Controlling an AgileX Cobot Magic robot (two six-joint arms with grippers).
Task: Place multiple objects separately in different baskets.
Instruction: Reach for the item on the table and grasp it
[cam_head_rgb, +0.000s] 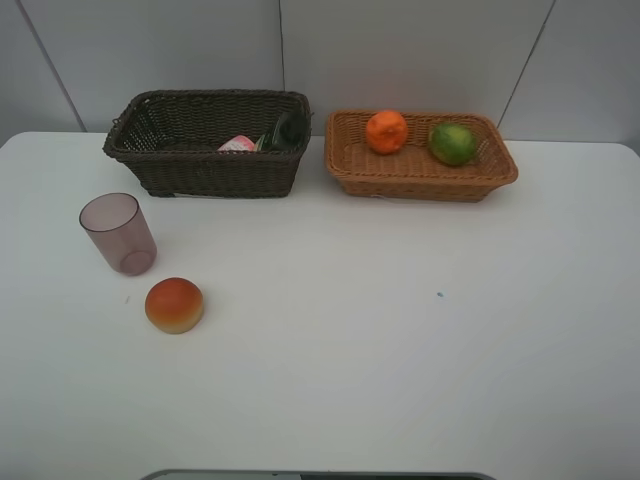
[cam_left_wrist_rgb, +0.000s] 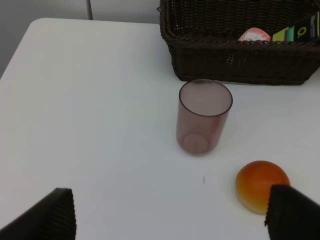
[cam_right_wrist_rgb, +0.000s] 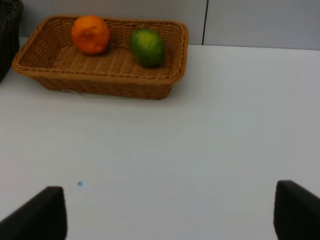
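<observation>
Out on the white table (cam_head_rgb: 400, 350): a translucent purple cup (cam_head_rgb: 118, 233), upright with mouth up, and just in front of it, apart, a red-orange round fruit (cam_head_rgb: 174, 305). Already in the dark brown basket (cam_head_rgb: 210, 172): a pink white-capped bottle (cam_head_rgb: 237, 144) and a black bottle (cam_head_rgb: 287, 132), close together toward its right end. In the light tan basket (cam_head_rgb: 420, 186), just right of the dark one: an orange (cam_head_rgb: 387, 131) and a green lime (cam_head_rgb: 452, 143), side by side, not touching. Above the table near cup and fruit, the left gripper (cam_left_wrist_rgb: 170, 212), spread wide and holding nothing; one fingertip (cam_left_wrist_rgb: 292, 215) overlapping the fruit's edge in the wrist view, but not touching it. In front of the tan basket, the right gripper (cam_right_wrist_rgb: 170, 210), likewise parted and empty, with a small blue speck (cam_right_wrist_rgb: 80, 184) on the tabletop nearby.
</observation>
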